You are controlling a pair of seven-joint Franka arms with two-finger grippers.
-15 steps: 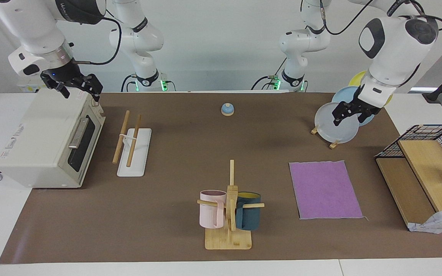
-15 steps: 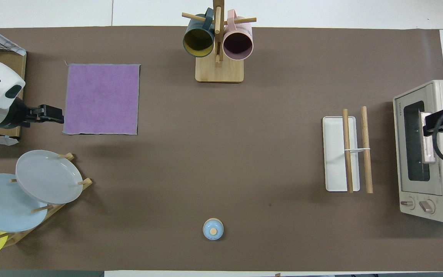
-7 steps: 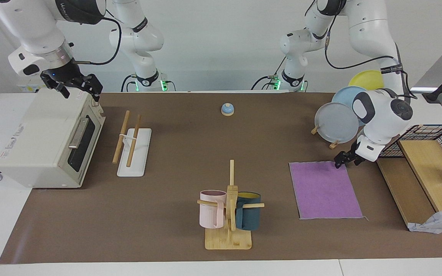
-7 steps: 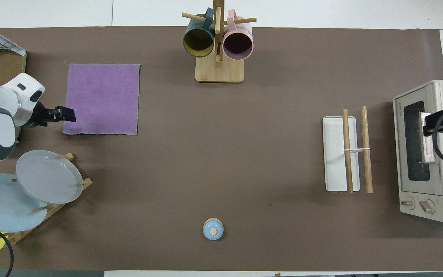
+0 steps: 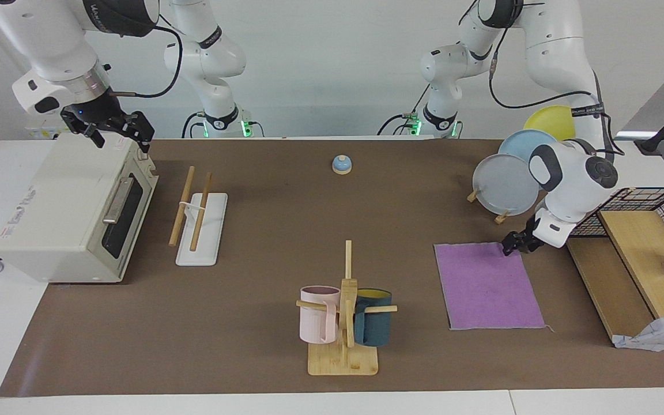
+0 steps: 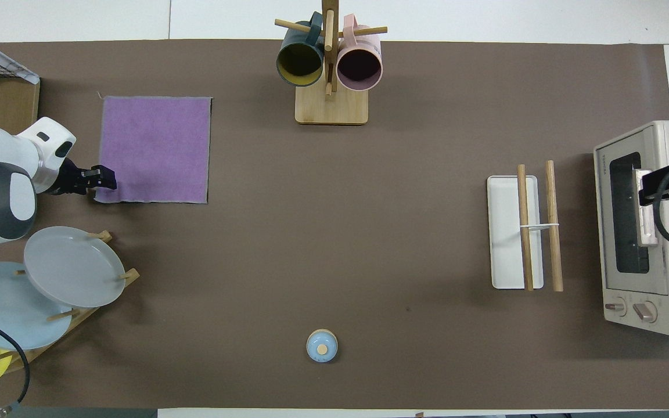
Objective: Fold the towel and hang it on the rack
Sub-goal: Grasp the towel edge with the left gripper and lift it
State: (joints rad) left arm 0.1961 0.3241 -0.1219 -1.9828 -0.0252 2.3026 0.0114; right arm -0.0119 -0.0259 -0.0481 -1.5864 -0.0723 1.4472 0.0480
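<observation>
Lying flat on the desk, purple face up, the towel (image 5: 489, 285) sits toward the left arm's end, well apart from the rack (image 5: 199, 219). The left claw (image 5: 510, 245) is down at the towel's corner nearest the robots; I cannot tell how far its fingers are parted. The right claw (image 5: 117, 131) waits spread over the toaster oven (image 5: 67, 213).

The towel (image 5: 489, 285) is a thin purple rectangle, lying flat and unfolded on the desk (image 5: 263, 230), with a frayed thread at one corner. It sits beside the mug tree (image 5: 344, 311), toward the left arm's end of the desk. The rack (image 5: 196, 216) is two slanted light-wood rods joined by a white crossbar on a flat white base. It stands nearer to the robots than the mug tree, toward the right arm's end.
</observation>
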